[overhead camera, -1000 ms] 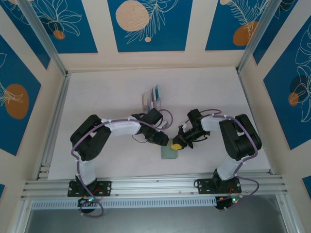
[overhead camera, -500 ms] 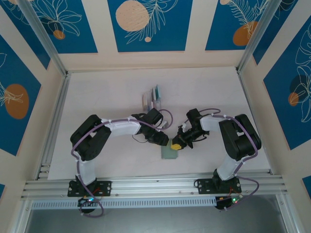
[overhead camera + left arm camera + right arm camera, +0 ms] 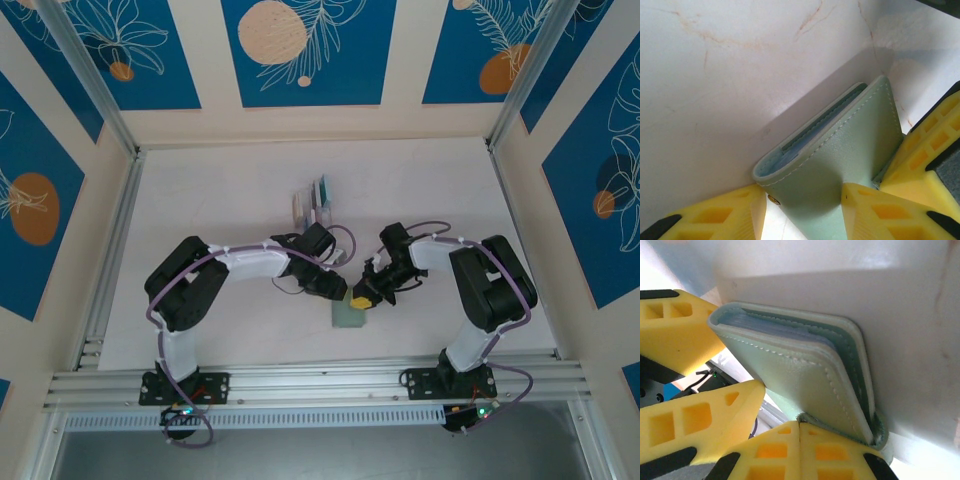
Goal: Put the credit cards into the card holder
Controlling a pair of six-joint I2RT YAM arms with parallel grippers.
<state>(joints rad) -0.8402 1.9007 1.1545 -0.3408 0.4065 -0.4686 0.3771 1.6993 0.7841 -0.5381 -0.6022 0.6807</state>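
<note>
Since a moment ago the right arm's wrist has edged slightly left; the left arm is unchanged. Both arms fold inward, elbows out and wrists angled down, meeting just in from the middle of the white table's [image 3: 220,190] near edge. There sits the folded sage-green stitched card holder [image 3: 348,316]. The left gripper [image 3: 801,194] clasps it, one yellow finger on each side of the cover. The right gripper [image 3: 800,426] is clenched tight on a thin edge of the cover. The thin plastic credit cards [image 3: 320,198] stand in a clear slotted rack [image 3: 303,212] nearer the table's centre, well apart.
</note>
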